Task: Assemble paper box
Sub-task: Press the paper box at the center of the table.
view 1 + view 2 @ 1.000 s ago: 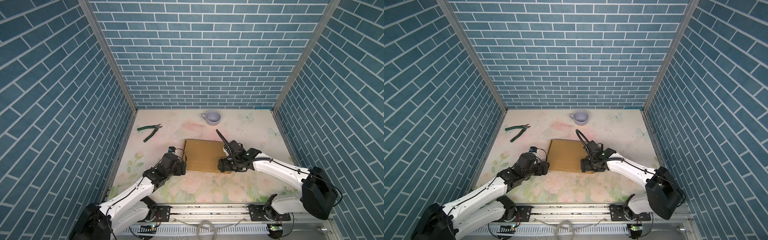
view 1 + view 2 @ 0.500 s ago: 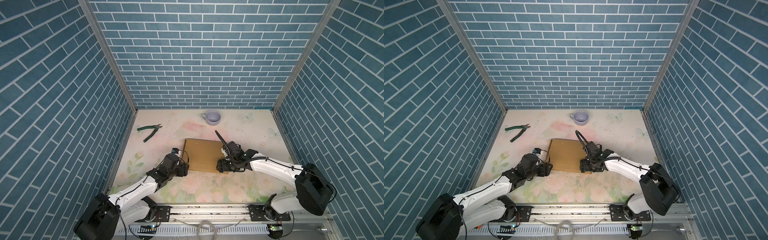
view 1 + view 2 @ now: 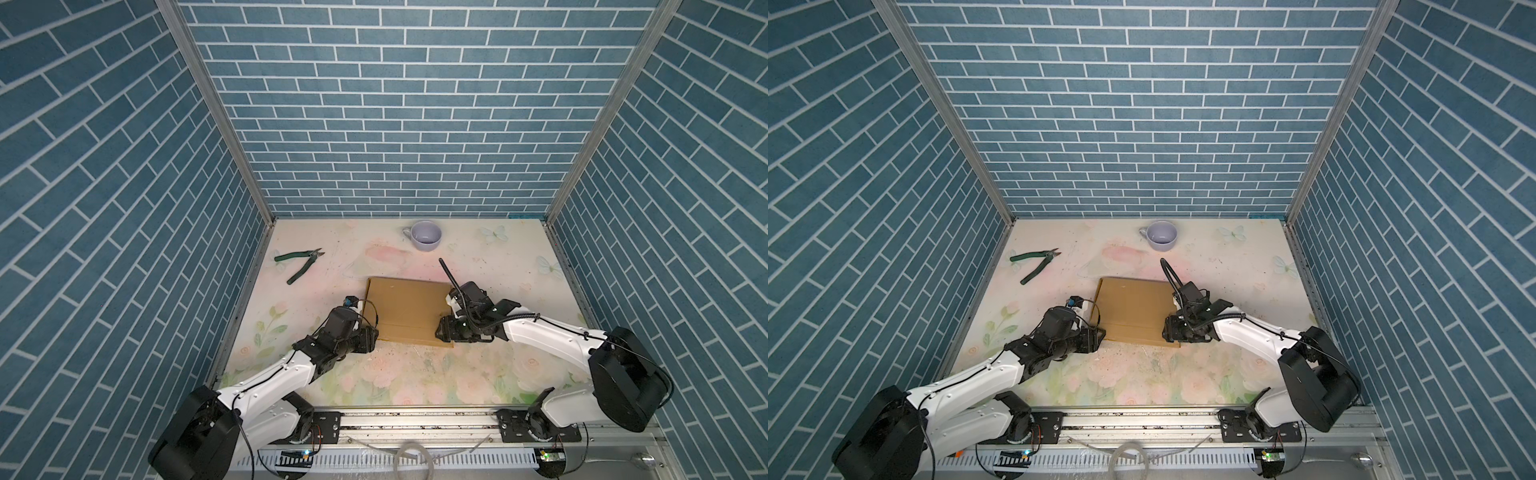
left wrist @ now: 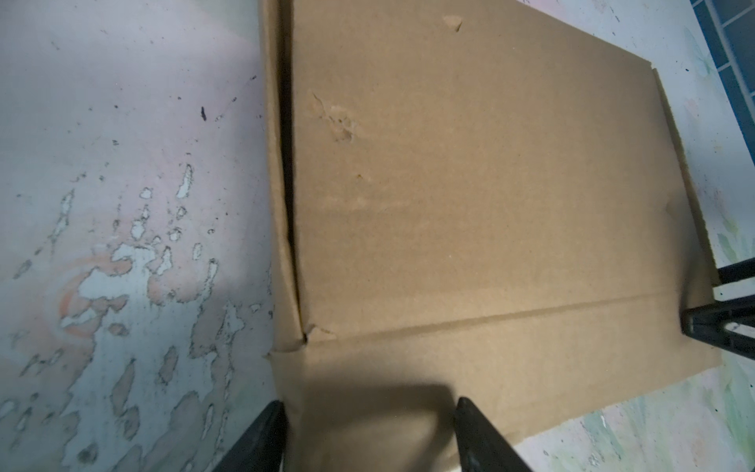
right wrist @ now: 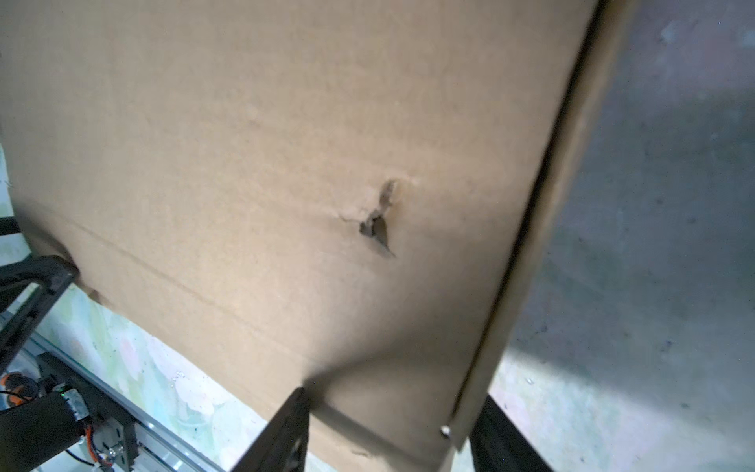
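Top views: left gripper (image 3: 372,332) reached paper box (image 3: 405,307) corner

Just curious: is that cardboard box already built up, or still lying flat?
Partly built up: the paper box sits on the table, side walls standing, front flap not yet closed.

We see the paper box (image 3: 405,307) as matt brown corrugated cardboard, dented and torn in spots; the table (image 4: 102,122) has a smooth printed floral covering, worn and flaking; the cup (image 3: 424,236) looks glossy.
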Controlling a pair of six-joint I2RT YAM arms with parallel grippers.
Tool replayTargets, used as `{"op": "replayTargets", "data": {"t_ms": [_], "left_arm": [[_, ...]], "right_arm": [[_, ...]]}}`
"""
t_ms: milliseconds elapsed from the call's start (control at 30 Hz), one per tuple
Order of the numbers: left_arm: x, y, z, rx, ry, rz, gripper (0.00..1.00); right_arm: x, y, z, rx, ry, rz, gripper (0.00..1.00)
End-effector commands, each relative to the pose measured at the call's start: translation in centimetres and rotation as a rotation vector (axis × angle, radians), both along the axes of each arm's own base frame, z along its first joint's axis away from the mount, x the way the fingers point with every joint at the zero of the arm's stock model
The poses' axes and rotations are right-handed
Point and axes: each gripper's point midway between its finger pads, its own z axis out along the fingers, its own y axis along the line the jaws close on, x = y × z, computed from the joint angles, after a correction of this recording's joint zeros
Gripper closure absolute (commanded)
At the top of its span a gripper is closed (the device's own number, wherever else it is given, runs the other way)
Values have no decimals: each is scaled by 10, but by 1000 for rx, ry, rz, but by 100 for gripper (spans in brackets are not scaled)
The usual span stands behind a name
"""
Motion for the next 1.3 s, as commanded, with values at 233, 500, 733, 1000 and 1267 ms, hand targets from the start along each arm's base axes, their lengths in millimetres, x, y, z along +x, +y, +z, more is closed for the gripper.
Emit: {"op": "replayTargets", "data": {"t_ms": [233, 500, 733, 1000, 1267], "left_arm": [[3, -18, 27, -61, -2, -54, 37], [6, -16, 2, -30, 12, -43, 37], [8, -11, -11, -14, -33, -38, 42], [11, -10, -5, -7, -55, -34, 41], [17, -15, 17, 5, -34, -50, 38]], "right_arm": [[-8, 24, 30, 161, 27, 30, 47], [5, 7, 11, 33, -35, 23, 50], [12, 11, -1, 62, -72, 13, 62], [16, -8, -8, -63, -126, 48, 62], [16, -7, 4, -44, -126, 65, 50]]}}
